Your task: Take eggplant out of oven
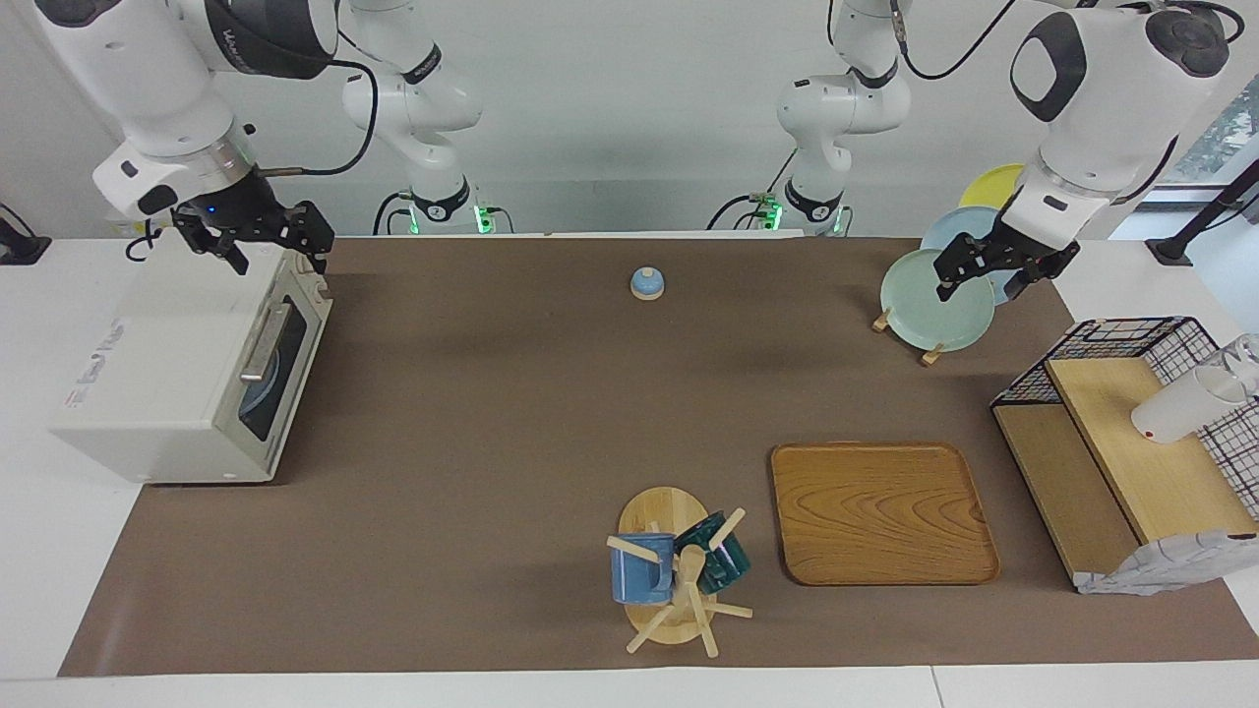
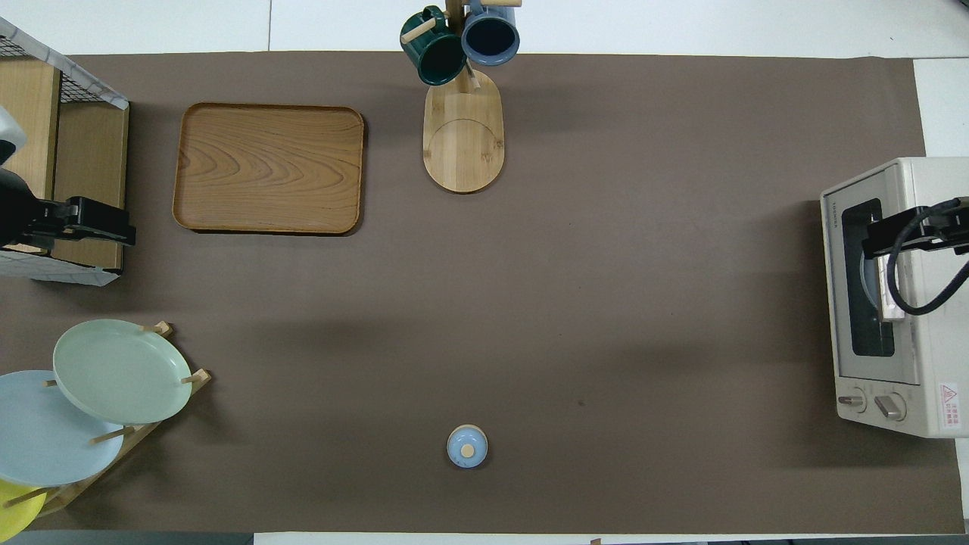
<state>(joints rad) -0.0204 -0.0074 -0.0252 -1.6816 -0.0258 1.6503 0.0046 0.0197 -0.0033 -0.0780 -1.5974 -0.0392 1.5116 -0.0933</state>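
The cream-white oven point(image 1: 167, 379) stands at the right arm's end of the table, its dark glass door shut and the bar handle point(image 1: 263, 342) facing the table's middle. It also shows in the overhead view point(image 2: 927, 303). Through the glass I see only a bluish round shape; the eggplant is hidden. My right gripper point(image 1: 268, 246) is open and empty, up over the oven's top edge above the door point(image 2: 882, 235). My left gripper point(image 1: 987, 278) is open and empty, up by the wire shelf's front edge; in the overhead view it point(image 2: 113, 227) shows beside the wire shelf.
A rack holds a green plate point(image 1: 934, 300), a blue one and a yellow one. A black wire basket shelf point(image 1: 1121, 344) with a white cup point(image 1: 1175, 411), a wooden tray point(image 1: 880, 511), a mug tree point(image 1: 674, 575) with two mugs and a small blue lid point(image 1: 646, 283) stand on the brown mat.
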